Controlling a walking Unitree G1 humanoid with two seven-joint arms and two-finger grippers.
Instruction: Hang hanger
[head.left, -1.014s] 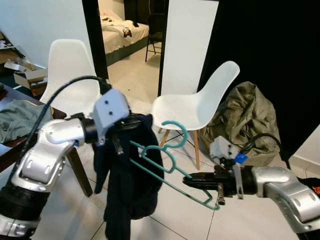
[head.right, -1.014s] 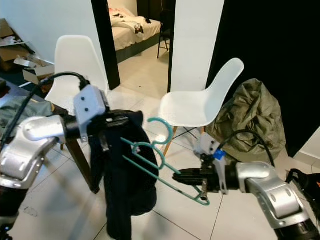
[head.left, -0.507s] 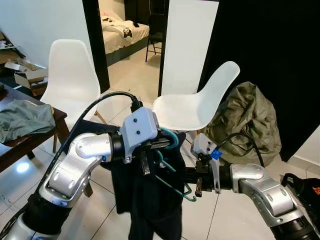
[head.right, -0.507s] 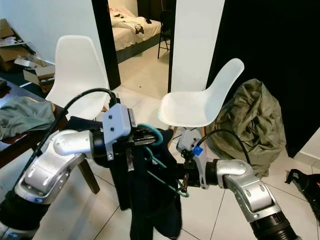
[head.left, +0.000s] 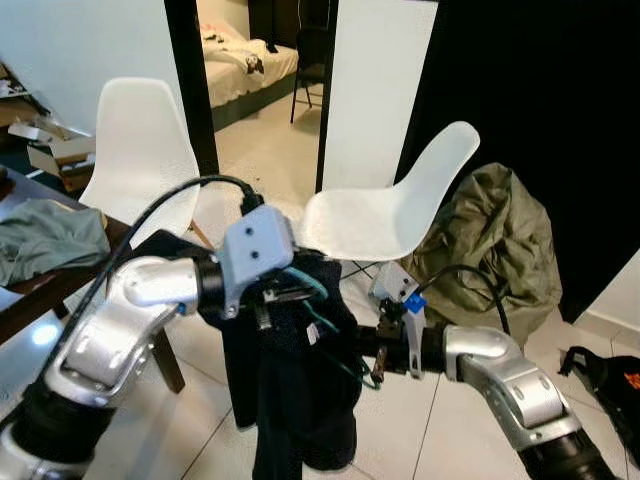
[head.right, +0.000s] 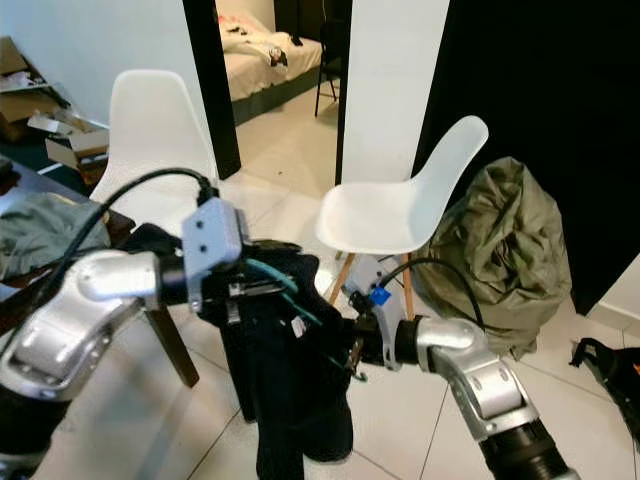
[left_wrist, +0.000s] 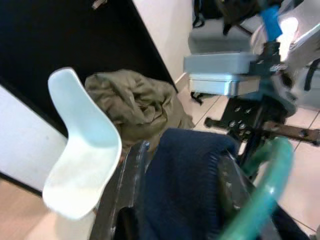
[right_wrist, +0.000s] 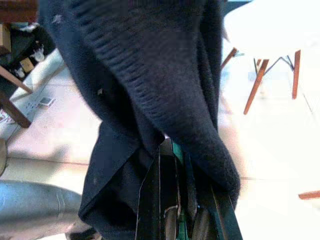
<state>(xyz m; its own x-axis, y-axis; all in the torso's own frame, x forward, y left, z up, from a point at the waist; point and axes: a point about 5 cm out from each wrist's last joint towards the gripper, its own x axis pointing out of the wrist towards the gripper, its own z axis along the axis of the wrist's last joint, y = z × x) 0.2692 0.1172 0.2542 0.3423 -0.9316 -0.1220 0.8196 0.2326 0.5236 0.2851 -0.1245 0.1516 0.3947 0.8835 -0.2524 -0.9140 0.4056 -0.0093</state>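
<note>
Left gripper (left_wrist: 175, 200) clamped on navy sweater (head.left: 290, 400), mid-scene, near. Right gripper (right_wrist: 182, 220) pinches teal hanger (head.left: 325, 325), mostly buried in the sweater. White chair (head.left: 390, 215) and olive bag (head.left: 495, 240) beyond, far right.

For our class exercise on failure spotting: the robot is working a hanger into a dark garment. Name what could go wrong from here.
1. The left tool pinches just a fold of the navy sweater; the hanging bulk may slip free.
2. The teal hanger, held by the right tool, is nearly buried in knit and might snag.
</note>
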